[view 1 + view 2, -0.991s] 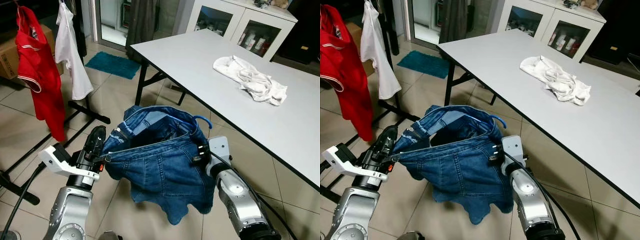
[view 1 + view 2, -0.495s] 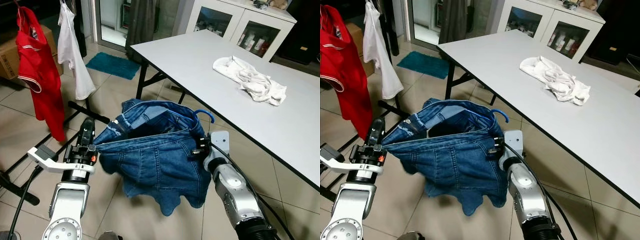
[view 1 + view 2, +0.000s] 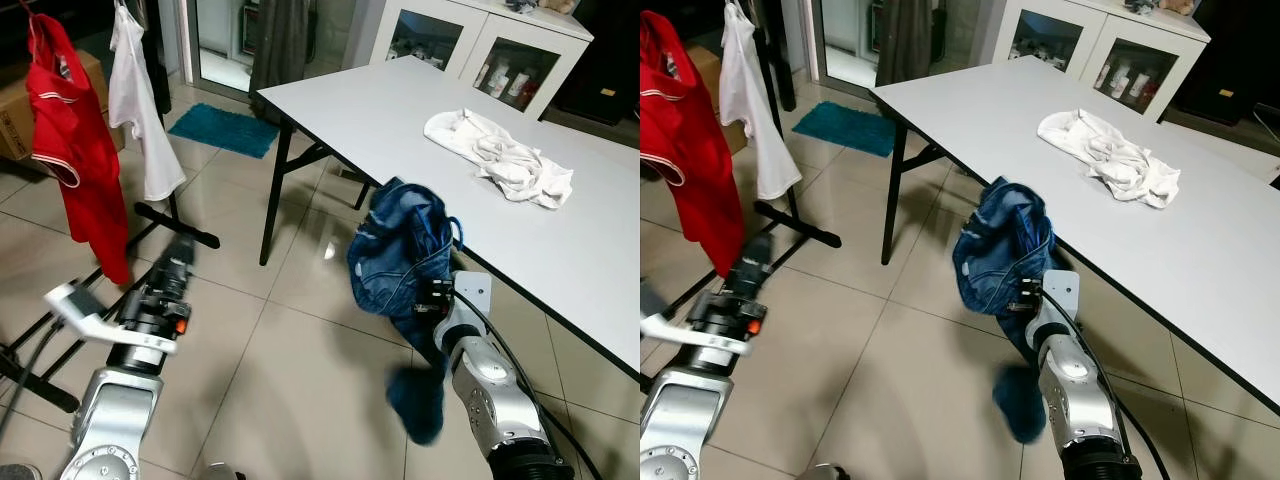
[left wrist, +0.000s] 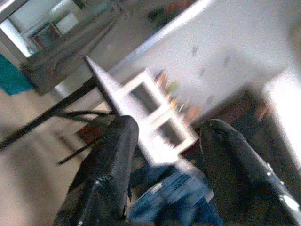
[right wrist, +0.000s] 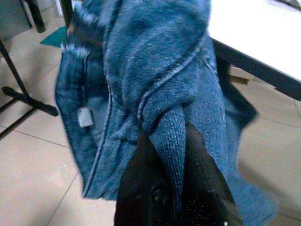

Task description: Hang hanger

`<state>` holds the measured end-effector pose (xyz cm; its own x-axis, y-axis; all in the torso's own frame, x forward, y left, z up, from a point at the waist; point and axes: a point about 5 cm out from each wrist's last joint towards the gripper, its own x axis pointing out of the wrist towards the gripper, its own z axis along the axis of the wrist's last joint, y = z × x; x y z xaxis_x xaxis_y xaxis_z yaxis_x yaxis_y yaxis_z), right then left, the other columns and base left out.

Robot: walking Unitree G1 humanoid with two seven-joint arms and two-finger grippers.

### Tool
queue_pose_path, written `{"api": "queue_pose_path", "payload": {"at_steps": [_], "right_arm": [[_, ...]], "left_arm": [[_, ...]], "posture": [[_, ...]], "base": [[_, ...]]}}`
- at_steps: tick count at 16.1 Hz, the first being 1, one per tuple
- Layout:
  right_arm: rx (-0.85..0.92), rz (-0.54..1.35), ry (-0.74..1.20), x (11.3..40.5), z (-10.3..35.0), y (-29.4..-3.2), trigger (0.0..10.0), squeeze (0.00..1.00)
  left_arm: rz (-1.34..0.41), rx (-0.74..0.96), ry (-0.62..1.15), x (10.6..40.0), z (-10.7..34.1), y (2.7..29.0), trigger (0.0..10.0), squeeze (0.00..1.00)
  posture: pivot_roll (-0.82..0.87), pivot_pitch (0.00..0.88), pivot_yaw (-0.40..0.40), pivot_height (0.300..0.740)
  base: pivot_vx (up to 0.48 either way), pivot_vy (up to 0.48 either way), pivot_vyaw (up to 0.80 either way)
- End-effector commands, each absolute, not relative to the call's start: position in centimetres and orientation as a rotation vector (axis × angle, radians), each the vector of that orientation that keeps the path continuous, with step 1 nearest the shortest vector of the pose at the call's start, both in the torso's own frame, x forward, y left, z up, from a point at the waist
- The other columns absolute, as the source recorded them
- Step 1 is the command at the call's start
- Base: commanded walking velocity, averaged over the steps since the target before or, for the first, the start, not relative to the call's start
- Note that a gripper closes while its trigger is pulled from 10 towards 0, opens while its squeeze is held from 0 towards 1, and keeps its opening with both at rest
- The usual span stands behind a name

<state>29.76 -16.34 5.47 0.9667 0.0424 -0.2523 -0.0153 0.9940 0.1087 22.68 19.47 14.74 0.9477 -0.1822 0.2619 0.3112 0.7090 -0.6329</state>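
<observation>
While the right tool pinches a fold of the blue denim garment between its two black fingers, the cloth hangs bunched and twisted above that wrist, beside the near edge of the white surface, with a blurred tail drooping toward the tiled floor. A blue curve at the garment's right side may be the hanger's hook, though it is too small to be sure. The left tool hovers over the floor on the robot's left, well apart from the denim, its fingers spread with nothing between them; it shows blurred in the head views. Farther off on the left, a red shirt and a white shirt hang on a black rack. On the surface lies a crumpled white cloth. Beyond are a teal mat on the floor and a white cabinet with glass doors.
</observation>
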Motion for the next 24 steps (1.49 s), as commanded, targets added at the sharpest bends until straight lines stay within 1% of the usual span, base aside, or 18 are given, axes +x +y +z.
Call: {"api": "queue_pose_path", "payload": {"at_steps": [1, 2, 3, 4, 7, 10, 11, 12, 14, 15, 16, 17, 18, 19, 21, 23, 24], "right_arm": [[0.102, 0.049, 0.224, 30.0, 6.2, -16.5, 0.0, 0.0], [0.088, 0.093, 0.208, 30.0, 6.4, -15.9, 0.0, 0.0], [0.072, 0.131, 0.182, 30.1, 6.9, -15.5, 0.0, 0.0], [0.018, 0.219, 0.119, 30.2, 7.9, -14.5, 0.0, 0.0], [-0.093, 0.358, 0.013, 30.8, 9.8, -13.5, 0.0, 0.0], [-0.173, 0.5, -0.043, 31.1, 10.9, -13.0, 0.0, 0.0], [-0.223, 0.554, -0.061, 31.1, 11.2, -12.9, 0.0, 0.0], [-0.245, 0.574, -0.068, 31.1, 11.2, -12.8, 0.0, 0.0], [-0.265, 0.605, -0.081, 31.3, 11.4, -12.6, 0.0, 0.0], [-0.274, 0.629, -0.096, 31.3, 11.5, -12.4, 0.0, 0.0], [-0.284, 0.661, -0.122, 31.3, 11.9, -12.0, 0.0, 0.0], [-0.292, 0.671, -0.132, 31.2, 12.0, -11.8, 0.0, 0.0], [-0.294, 0.672, -0.135, 31.2, 12.0, -11.7, 0.0, 0.0], [-0.307, 0.676, -0.147, 31.2, 12.1, -11.6, 0.0, 0.0], [-0.311, 0.686, -0.162, 31.2, 12.2, -11.5, 0.0, 0.0], [-0.302, 0.697, -0.175, 31.1, 12.3, -11.6, 0.0, 0.0], [-0.3, 0.701, -0.178, 31.0, 12.3, -11.6, 0.0, 0.0]], "left_arm": [[-0.278, -0.632, -0.115, 22.7, 13.4, 18.7, 10.0, 1.0], [-0.26, -0.587, -0.112, 22.8, 13.0, 18.8, 10.0, 1.0], [-0.261, -0.533, -0.101, 22.8, 12.7, 18.7, 10.0, 0.0], [-0.279, -0.397, -0.081, 22.7, 12.2, 18.3, 10.0, 0.0], [-0.357, -0.153, -0.066, 22.9, 12.0, 17.9, 10.0, 0.0], [-0.317, 0.039, -0.155, 24.3, 14.5, 20.0, 10.0, 0.0], [-0.323, 0.181, -0.219, 24.8, 16.6, 20.9, 10.0, 0.0], [-0.314, 0.226, -0.246, 25.1, 17.8, 21.3, 10.0, 0.0], [-0.312, 0.226, -0.257, 25.3, 18.9, 21.9, 10.0, 0.0], [-0.34, 0.22, -0.24, 25.2, 18.9, 21.7, 10.0, 0.0], [-0.435, 0.185, -0.218, 24.7, 18.6, 20.7, 10.0, 0.0], [-0.507, 0.135, -0.21, 24.1, 18.3, 19.8, 10.0, 1.0], [-0.532, 0.109, -0.205, 23.9, 18.2, 19.5, 10.0, 1.0], [-0.589, 0.007, -0.184, 23.3, 17.6, 18.5, 10.0, 1.0], [-0.548, -0.055, -0.151, 23.5, 17.1, 18.4, 10.0, 1.0], [-0.478, -0.025, -0.129, 23.9, 16.4, 19.2, 10.0, 1.0], [-0.463, -0.012, -0.13, 24.0, 16.4, 19.4, 10.0, 0.75]], "posture": [[0.22, 0.074, -0.122, 0.74], [0.21, 0.075, -0.122, 0.74], [0.21, 0.074, -0.122, 0.74], [0.21, 0.075, -0.122, 0.74], [0.21, 0.076, -0.13, 0.74], [0.21, 0.073, -0.143, 0.74], [0.22, 0.069, -0.154, 0.74], [0.23, 0.067, -0.157, 0.74], [0.24, 0.065, -0.162, 0.74], [0.24, 0.062, -0.164, 0.74], [0.24, 0.061, -0.165, 0.74], [0.24, 0.061, -0.165, 0.74], [0.24, 0.061, -0.165, 0.74], [0.25, 0.061, -0.169, 0.74], [0.25, 0.062, -0.169, 0.74], [0.24, 0.063, -0.169, 0.74], [0.24, 0.063, -0.169, 0.74]], "base": [[0.0, 0.0, 0.0], [0.0, 0.0, 0.0], [0.0, 0.0, 0.0], [0.0, 0.0, 0.0], [0.0, 0.0, 0.0], [0.0, 0.0, 0.0], [0.0, 0.0, 0.0], [0.0, 0.0, 0.0], [0.0, 0.0, 0.0], [0.0, 0.0, 0.0], [0.0, 0.0, 0.0], [0.0, 0.0, 0.0], [0.0, 0.0, 0.0], [0.0, 0.0, 0.0], [0.0, 0.0, 0.0], [0.0, 0.0, 0.0], [0.0, 0.0, 0.0]]}}
